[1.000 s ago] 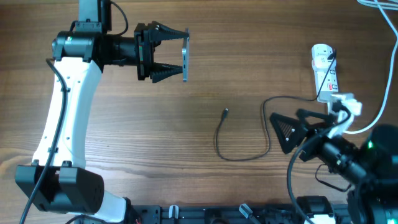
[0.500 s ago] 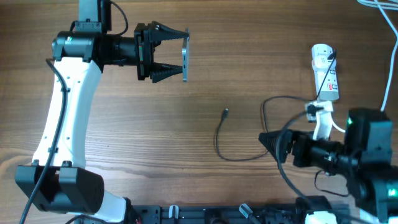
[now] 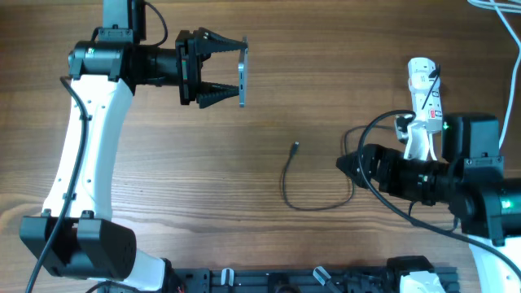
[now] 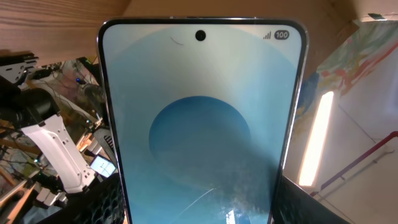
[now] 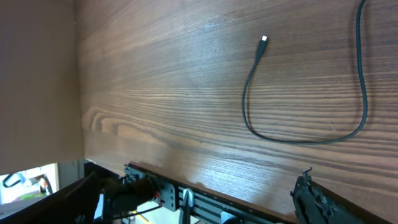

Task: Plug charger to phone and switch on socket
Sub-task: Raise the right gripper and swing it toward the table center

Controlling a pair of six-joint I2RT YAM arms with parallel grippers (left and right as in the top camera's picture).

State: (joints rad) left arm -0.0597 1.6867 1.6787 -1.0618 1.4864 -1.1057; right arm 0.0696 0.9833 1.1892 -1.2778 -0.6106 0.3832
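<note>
Phone (image 3: 242, 73) stands edge-on at ten o'clock, clamped in my left hand (image 3: 226, 73). Charger (image 3: 317, 208) loops loose on the counter (image 3: 326, 49) at centre. At its three o'clock is my right hand (image 3: 346, 165), fingers apart.

overhead: straight down on table (image 3: 326, 49) | left wrist: close on phone (image 4: 199, 124) | right wrist: oblique, shares charger (image 5: 263, 41) with overhead
</note>
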